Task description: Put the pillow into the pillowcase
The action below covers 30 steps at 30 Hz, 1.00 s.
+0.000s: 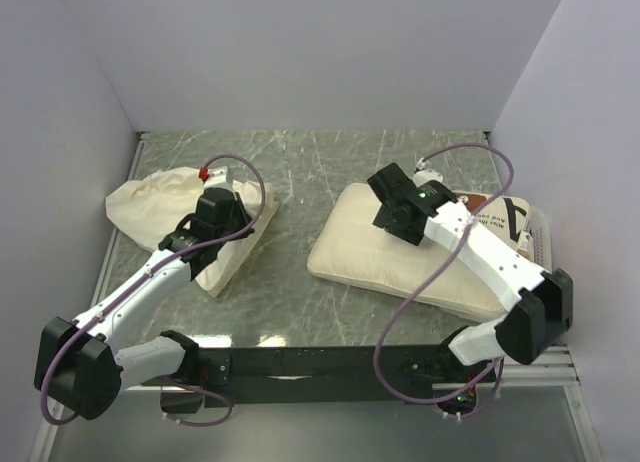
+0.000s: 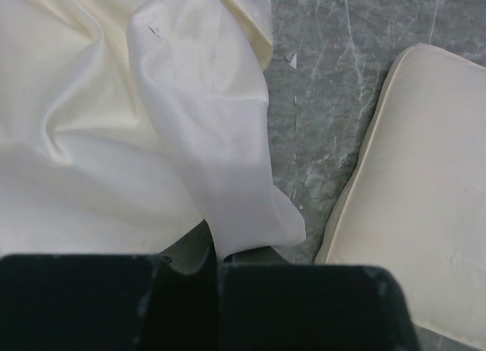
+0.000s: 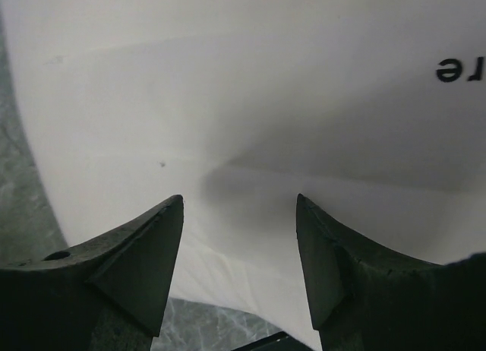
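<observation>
Right gripper [image 3: 238, 200] open-jawed over pillow [image 3: 250, 100], left gripper [image 2: 216, 261] clenched on pillowcase [image 2: 205, 138]: thin fold may slip free when pulled.

The table [image 1: 330, 167] has a dark grey-green stone-look top streaked with thin white veins. Plain pale walls box it in on three sides: a back wall [image 1: 320, 52], a left wall [image 1: 50, 132] and a right wall [image 1: 590, 132]. A thin metal strip [image 1: 125, 212] runs along the left edge. The light is soft and even, with only faint shadows.
</observation>
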Tool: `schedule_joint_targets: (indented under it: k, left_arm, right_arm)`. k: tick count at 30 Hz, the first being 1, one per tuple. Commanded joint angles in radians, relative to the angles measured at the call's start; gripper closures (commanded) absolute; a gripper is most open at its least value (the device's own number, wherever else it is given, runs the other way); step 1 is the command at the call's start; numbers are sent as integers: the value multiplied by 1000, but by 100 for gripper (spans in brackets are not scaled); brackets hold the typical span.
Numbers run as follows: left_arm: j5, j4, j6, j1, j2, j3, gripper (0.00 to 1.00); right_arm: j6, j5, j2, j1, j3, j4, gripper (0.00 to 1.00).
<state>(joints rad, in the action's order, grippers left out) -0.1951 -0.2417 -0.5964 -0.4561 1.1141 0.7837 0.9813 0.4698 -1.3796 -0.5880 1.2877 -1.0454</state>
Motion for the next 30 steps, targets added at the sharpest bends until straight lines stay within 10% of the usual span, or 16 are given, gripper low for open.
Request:
schedule_joint_targets:
  k: [1,8,13,30]
  left_arm:
    - [36,61,-2,7,-13,3,99]
    - [34,58,-3,8,-10,0,99]
    - [33,51,-6,8,-7,5,99]
    - [112,-28,-45,135,53,152,99]
  right_arm:
    - [79,-9,-85,25,-7,-62,32]
    - [112,-51,-206,27,-36,4,33]
    - [94,-46,-248,27,-57,54,100]
    - [166,-97,-233,-229,271,-73,100]
